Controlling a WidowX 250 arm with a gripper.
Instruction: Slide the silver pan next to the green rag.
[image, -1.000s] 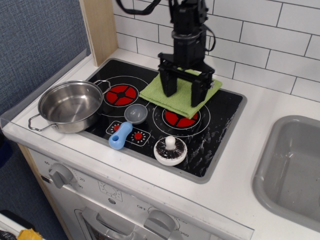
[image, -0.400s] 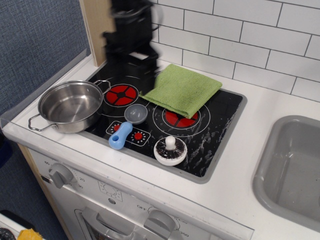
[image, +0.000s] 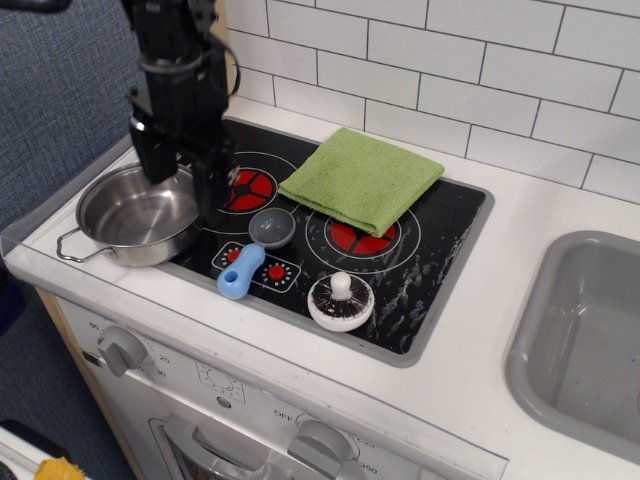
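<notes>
The silver pan (image: 135, 218) is a shiny round steel pot with wire loop handles, standing at the left edge of the black cooktop (image: 440, 250). The green rag (image: 362, 178) lies folded on the cooktop's back right burner, apart from the pan. My black gripper (image: 180, 185) hangs open over the pan's far right rim, one finger (image: 152, 160) above the pan's inside and the other finger (image: 210, 190) outside it. It holds nothing.
A small grey scoop with a blue handle (image: 255, 252) lies on the cooktop just right of the pan. A white and brown mushroom toy (image: 341, 300) sits near the front. A grey sink (image: 585, 340) is at the right. A tiled wall stands behind.
My gripper has moved left from above the green rag across the cooktop to the silver pan's rim. The pan and rag have not moved.
</notes>
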